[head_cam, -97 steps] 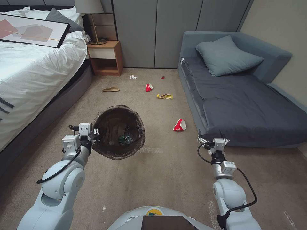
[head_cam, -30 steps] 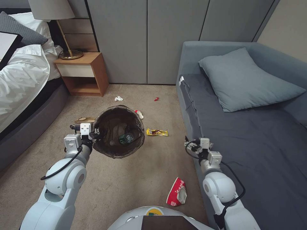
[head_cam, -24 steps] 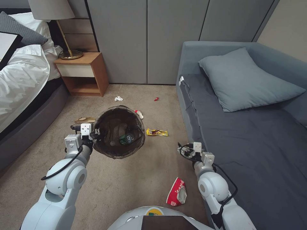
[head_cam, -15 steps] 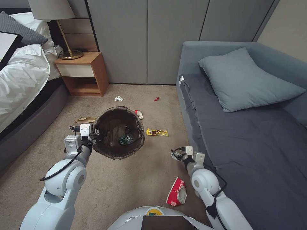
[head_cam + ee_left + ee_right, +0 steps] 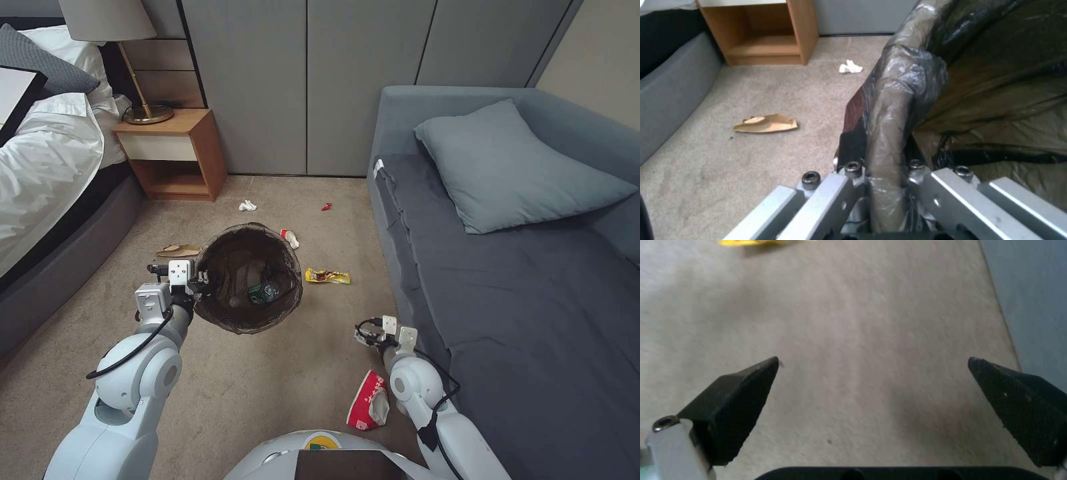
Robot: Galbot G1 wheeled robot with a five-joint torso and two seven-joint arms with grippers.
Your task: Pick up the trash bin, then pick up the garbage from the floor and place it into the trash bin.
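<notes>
Left gripper (image 5: 200, 280) clamped on the bag-covered rim of the trash bin (image 5: 248, 277), holding it up off the carpet (image 5: 300, 373) at centre-left; rim pinched between the fingers (image 5: 835, 186) in the left wrist view. Inside the bin, a green-labelled bottle (image 5: 262, 291) among dark bag folds.

Right gripper (image 5: 363, 331) spread wide and holding nothing, low over bare carpet just beside the long left side of the sofa (image 5: 520, 280); both black fingertips (image 5: 742, 380) well apart in the right wrist view, with only carpet between them.

Red and white wrapper (image 5: 368, 401) on the floor nearer than that open gripper, close to the right arm's elbow. Yellow wrapper (image 5: 327, 275) farther off, between bin and sofa. Brown wrapper (image 5: 177, 251) left of the bin. White tissue (image 5: 247, 205) and a small red scrap (image 5: 326, 207) far, toward the nightstand (image 5: 175, 153) and wall.
</notes>
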